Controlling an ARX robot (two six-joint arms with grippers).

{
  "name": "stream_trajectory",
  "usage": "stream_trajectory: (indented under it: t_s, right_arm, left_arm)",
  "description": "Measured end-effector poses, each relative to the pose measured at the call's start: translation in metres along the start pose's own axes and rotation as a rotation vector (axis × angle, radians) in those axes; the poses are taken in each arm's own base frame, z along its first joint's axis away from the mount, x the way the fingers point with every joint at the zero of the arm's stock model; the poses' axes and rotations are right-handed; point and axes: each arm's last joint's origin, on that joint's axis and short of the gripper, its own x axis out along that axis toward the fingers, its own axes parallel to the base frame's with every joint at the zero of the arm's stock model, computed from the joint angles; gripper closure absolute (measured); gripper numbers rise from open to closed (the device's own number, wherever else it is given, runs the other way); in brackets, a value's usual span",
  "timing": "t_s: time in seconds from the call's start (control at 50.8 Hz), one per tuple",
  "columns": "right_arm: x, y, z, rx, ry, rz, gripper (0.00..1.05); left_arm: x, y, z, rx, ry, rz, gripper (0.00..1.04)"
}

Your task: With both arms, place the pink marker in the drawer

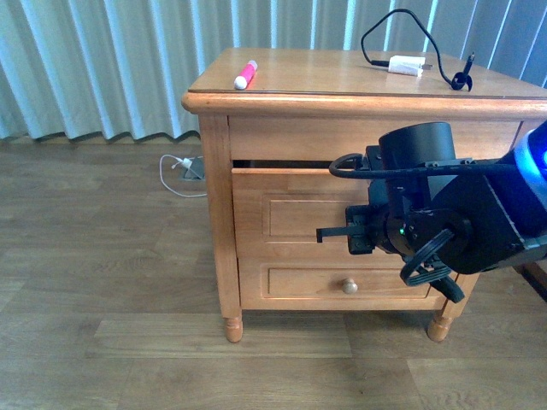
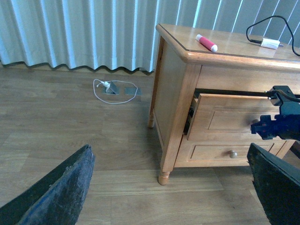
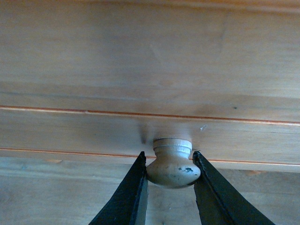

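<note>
The pink marker lies on top of the wooden nightstand, near its left front corner. The taller upper drawer stands pulled out a little, with a dark gap above its front. My right gripper is shut on the drawer's pale round knob, one finger on each side. The bulky right arm hides that knob in the front view. My left gripper hangs wide open over the floor, left of the nightstand, holding nothing.
A white charger plug with a black cable lies on the nightstand's right side. The shallower lower drawer, with its own knob, is closed. A white cable lies on the floor by the curtains.
</note>
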Motion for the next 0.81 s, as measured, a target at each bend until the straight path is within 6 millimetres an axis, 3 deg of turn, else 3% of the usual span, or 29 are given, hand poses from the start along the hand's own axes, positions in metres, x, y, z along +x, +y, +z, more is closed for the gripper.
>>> stream_trajectory:
  t_s: [0.118, 0.433, 0.591, 0.807]
  right_arm:
    - [-0.020, -0.003, -0.009, 0.017, 0.037, 0.018, 0.81]
    - [-0.102, -0.013, -0.057, 0.019, 0.137, 0.085, 0.82]
    - [-0.120, -0.016, -0.068, 0.015, 0.139, 0.109, 0.82]
    - [-0.150, -0.029, -0.057, 0.057, 0.109, 0.092, 0.47]
  left_arm:
    - [0.000, 0.000, 0.000, 0.000, 0.000, 0.000, 0.06]
    - [0.000, 0.000, 0.000, 0.000, 0.000, 0.000, 0.06]
    - [0.000, 0.000, 0.000, 0.000, 0.000, 0.000, 0.06]
    - [0.000, 0.000, 0.000, 0.000, 0.000, 0.000, 0.06]
